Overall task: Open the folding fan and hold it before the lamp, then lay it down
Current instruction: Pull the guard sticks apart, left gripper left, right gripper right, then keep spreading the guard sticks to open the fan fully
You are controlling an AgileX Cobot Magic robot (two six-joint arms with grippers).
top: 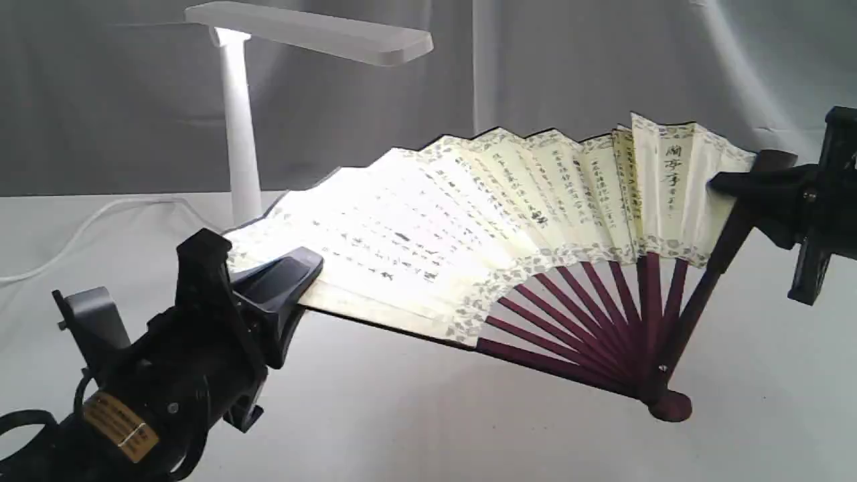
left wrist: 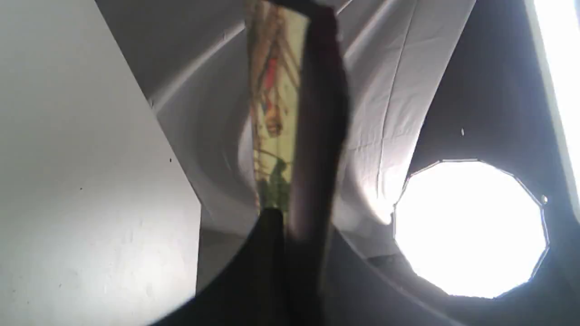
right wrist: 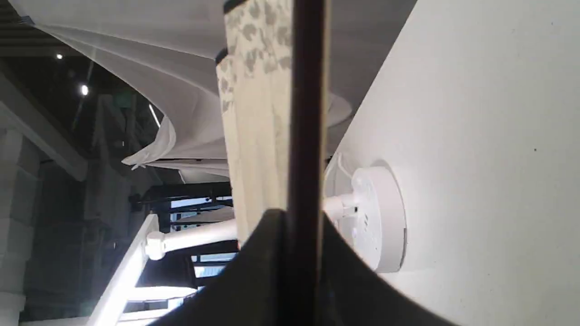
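The fan [top: 509, 201] stood spread open before the lit lamp [top: 238, 120], its pivot hanging above the table [top: 402, 428] and its leaf tilted back, brightest at the end nearest the lamp's post. The left gripper [top: 294, 271] was clamped on one end guard; the right gripper [top: 733, 182] was clamped on the other.

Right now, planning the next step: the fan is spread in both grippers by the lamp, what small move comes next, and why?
Probably move the left gripper farther out to the left, with the right held still, to spread the folding fan wider. It is spread and lit before the lamp; the left gripper and right gripper each clamp an end, and its pivot hangs clear of the table.
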